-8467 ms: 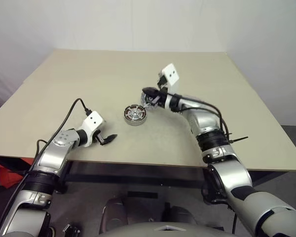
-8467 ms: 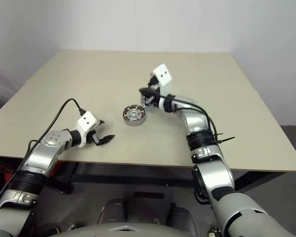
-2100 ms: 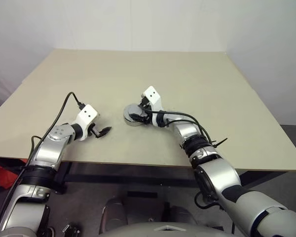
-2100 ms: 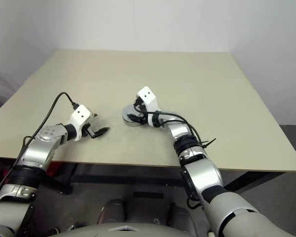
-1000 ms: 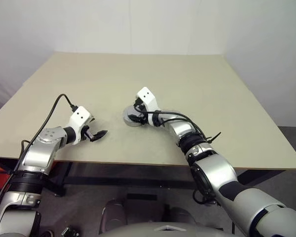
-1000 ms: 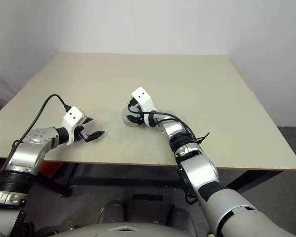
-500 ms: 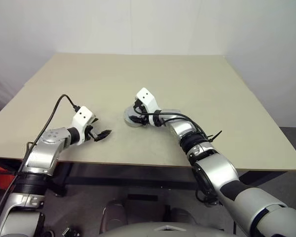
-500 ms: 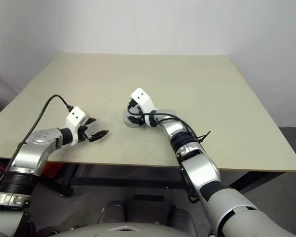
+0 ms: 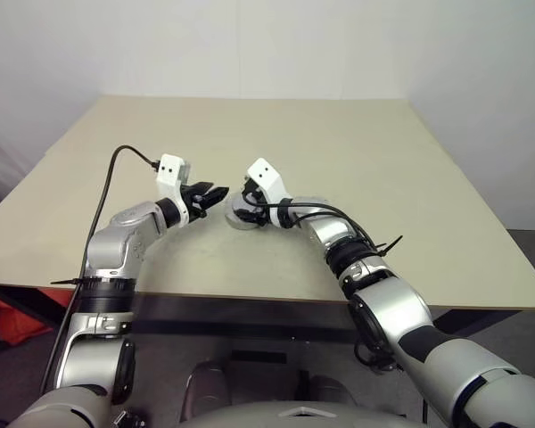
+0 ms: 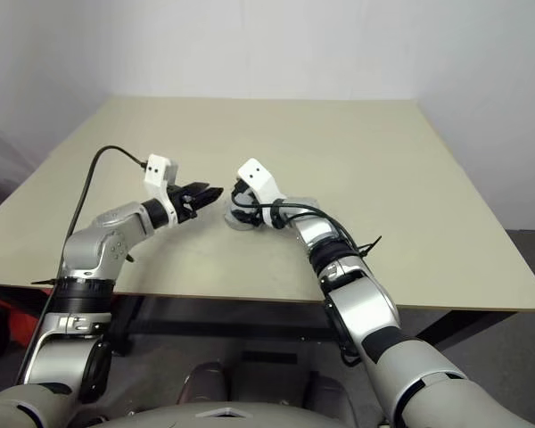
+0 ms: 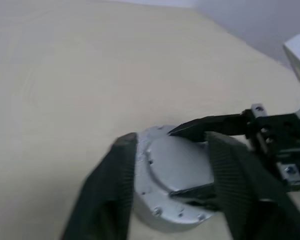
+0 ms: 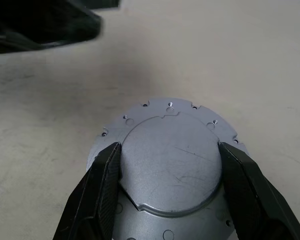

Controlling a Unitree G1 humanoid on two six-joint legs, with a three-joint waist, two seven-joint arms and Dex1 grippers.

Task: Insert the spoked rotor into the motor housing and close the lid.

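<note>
The motor housing (image 9: 236, 218) stands mid-table with the lid (image 12: 172, 160), a pale silvery disc, lying flat on top of it. My right gripper (image 12: 170, 150) reaches in from the right, and its two black fingers (image 12: 102, 195) press the sides of the lid's raised centre. My left gripper (image 9: 214, 192) hovers just left of the housing and slightly above it, pointing at it. Its fingers (image 11: 115, 190) stand apart with nothing between them, and the lid (image 11: 175, 165) shows through the gap. The spoked rotor is hidden.
The beige table (image 9: 383, 178) stretches wide on all sides of the housing, with its front edge (image 9: 250, 292) close to me. A black cable (image 9: 107, 192) loops from my left wrist. A white wall rises behind the table.
My left arm swung right and up from the table's front left to just beside the housing, its wrist rolled and its fingers came closer together. The right gripper came down and opened, and is now on the lid.
</note>
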